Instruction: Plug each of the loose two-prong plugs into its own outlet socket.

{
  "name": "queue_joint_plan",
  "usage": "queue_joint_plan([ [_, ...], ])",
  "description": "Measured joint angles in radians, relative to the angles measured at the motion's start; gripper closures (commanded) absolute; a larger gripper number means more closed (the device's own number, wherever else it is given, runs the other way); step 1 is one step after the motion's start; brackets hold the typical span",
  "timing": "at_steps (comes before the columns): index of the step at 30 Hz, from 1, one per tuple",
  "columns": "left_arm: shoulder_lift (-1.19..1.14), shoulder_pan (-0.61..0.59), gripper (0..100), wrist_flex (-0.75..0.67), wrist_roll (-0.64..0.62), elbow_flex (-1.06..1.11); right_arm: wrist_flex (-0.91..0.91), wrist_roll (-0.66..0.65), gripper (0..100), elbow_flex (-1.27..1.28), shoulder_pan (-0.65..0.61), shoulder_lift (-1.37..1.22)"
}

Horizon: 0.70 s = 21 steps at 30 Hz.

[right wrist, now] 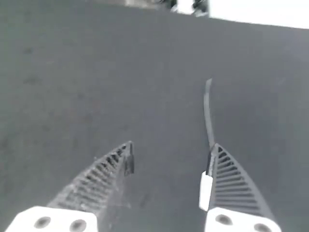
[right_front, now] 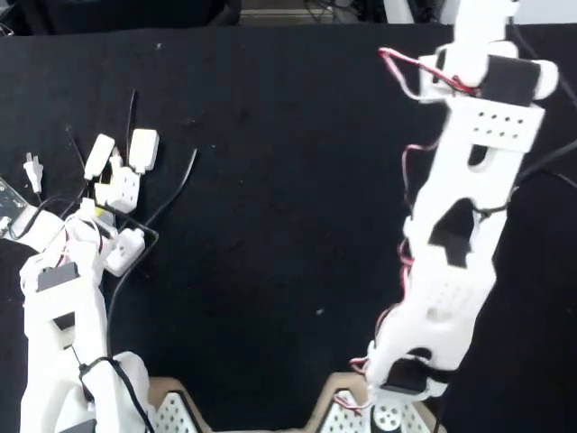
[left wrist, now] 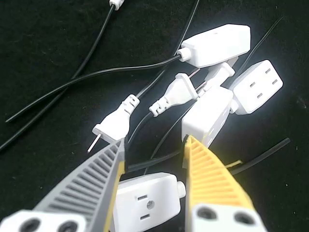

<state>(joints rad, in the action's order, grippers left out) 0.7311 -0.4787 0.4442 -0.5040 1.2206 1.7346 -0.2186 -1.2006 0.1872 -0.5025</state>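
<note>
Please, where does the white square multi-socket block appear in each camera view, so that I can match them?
High view: the white square block lies at the table's left side.
Left wrist view: beyond the left end effector's yellow finger, beside a long socket block.
Right wrist view: the right end effector is over the table and a cable end, elsewhere.
Shared landmark: the black table.

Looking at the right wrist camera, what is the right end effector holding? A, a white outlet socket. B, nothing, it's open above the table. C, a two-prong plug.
B: the right end effector has its fingers apart above the black table, with no plug or socket between them.
</note>
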Motion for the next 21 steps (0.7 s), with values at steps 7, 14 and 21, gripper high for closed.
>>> queue_joint_plan([
  [7, 0.0, 0.0, 80, 0.0, 0.0, 0.0, 0.0, 0.133, 76.6, 0.319, -0.146, 0.195],
  [14, 0.0, 0.0, 80, 0.0, 0.0, 0.0, -0.123, 0.169, 76.9, 0.577, -0.285, 0.245],
  [21, 0.0, 0.0, 80, 0.0, 0.0, 0.0, -0.364, 0.199, 76.9, 1.051, -0.396, 0.341],
])
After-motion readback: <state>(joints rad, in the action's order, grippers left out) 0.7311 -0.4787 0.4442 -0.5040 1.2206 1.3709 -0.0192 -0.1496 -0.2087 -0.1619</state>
